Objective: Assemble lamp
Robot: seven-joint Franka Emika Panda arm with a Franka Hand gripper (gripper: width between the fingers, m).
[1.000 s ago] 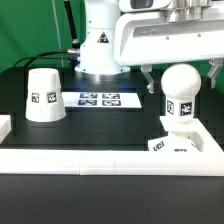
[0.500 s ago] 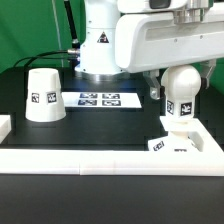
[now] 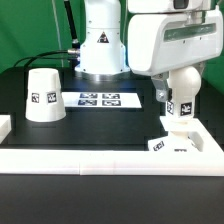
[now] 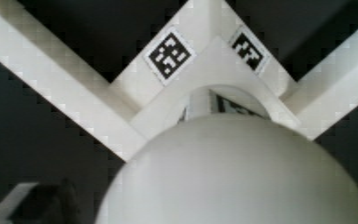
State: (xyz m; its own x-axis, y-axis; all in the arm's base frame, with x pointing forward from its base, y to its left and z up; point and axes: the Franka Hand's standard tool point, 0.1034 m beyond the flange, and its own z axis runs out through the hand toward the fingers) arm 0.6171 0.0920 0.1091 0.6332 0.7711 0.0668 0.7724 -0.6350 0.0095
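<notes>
The ball-shaped bulb (image 3: 182,88) stands upright on the low base (image 3: 176,130) at the exterior view's right, against the white rail. My gripper (image 3: 181,96) hangs over the bulb, and one dark finger (image 3: 160,97) reaches down beside it on the exterior view's left. The other finger is hidden. In the wrist view the bulb (image 4: 220,165) fills the frame, with the tagged base (image 4: 167,52) beyond it. A dark finger (image 4: 23,203) stands apart from the bulb, so the gripper (image 4: 202,208) looks open. The cone shade (image 3: 43,95) stands alone at the exterior view's left.
The marker board (image 3: 98,99) lies flat at the back middle. A white rail (image 3: 100,162) runs along the front, with a white block (image 3: 5,127) at the exterior view's left. The robot's body (image 3: 100,40) stands behind.
The arm's white hand has turned over the bulb. A finger now shows beside the bulb. The bulb, base and shade have not moved.
</notes>
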